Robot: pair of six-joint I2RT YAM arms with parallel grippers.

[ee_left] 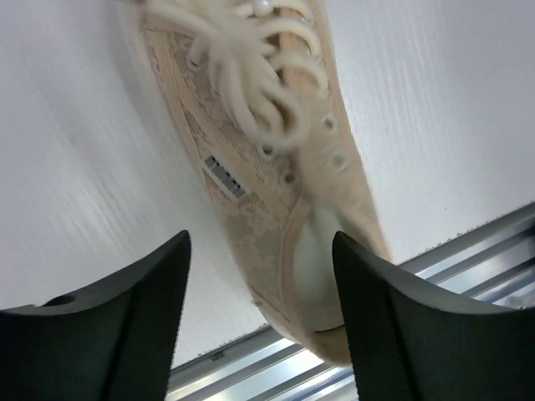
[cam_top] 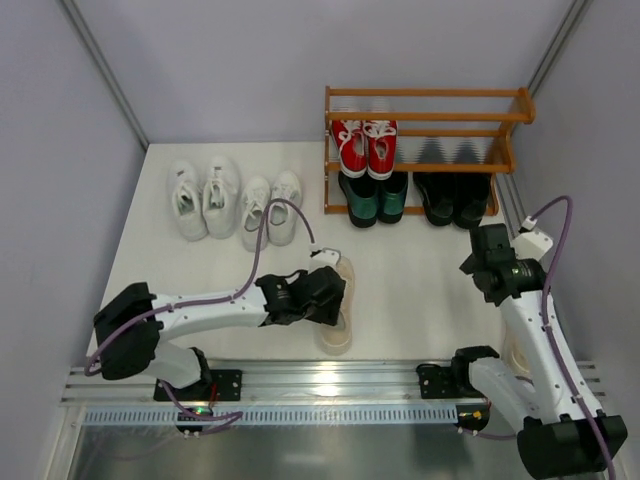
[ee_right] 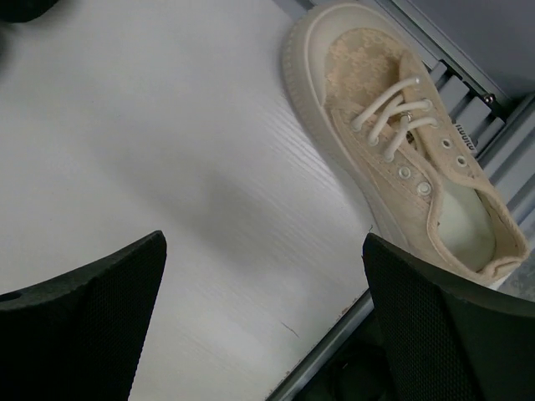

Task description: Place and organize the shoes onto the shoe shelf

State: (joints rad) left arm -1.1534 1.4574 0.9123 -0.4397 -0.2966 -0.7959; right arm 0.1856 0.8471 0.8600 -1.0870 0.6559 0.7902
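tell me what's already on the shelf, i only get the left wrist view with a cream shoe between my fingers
Observer: The shoe shelf holds red sneakers on the middle tier, with dark green loafers and black loafers at the bottom.
Operator: where's the other cream shoe
Observer: The second cream shoe lies by the rail on the right side; the right fingers hang open above the table beside it.
Operator: anything left on the table
Observer: Two white sneaker pairs stand side by side, left of the shelf.

On the white surface (cam_top: 420, 280): four white sneakers (cam_top: 220, 195), a cream shoe (cam_top: 338, 332) (its mate (ee_right: 401, 142) lies well apart) and the wooden shelf (cam_top: 425, 118).
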